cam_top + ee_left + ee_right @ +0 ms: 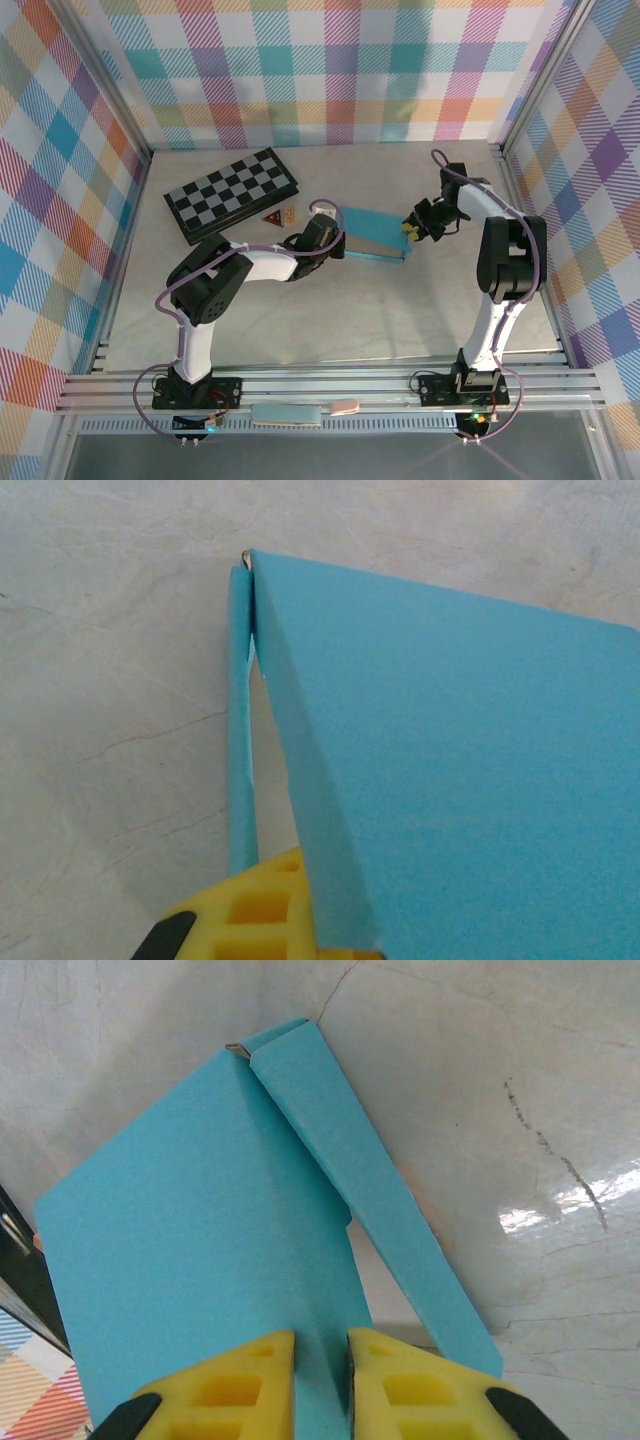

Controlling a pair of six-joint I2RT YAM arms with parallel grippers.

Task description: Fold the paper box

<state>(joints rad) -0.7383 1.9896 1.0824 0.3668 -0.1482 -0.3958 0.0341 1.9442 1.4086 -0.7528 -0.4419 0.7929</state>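
The table (330,320) carries the paper box (372,238) midway between the arms, braced at both ends, probably so it cannot slide while walls are raised. The right hand (320,1360) pinches an upright fold, its fingers nearly together. The left hand (335,238) meets the opposite end, and its grip cannot be told. Both wrist views show narrow side flaps splayed off the panel, which the top view flattens.

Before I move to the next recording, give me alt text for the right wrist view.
The right gripper, with yellow fingertips, pinches the near edge of the turquoise paper box over a pale marbled table. A narrow flap, joined at the far corner, angles away to the right.
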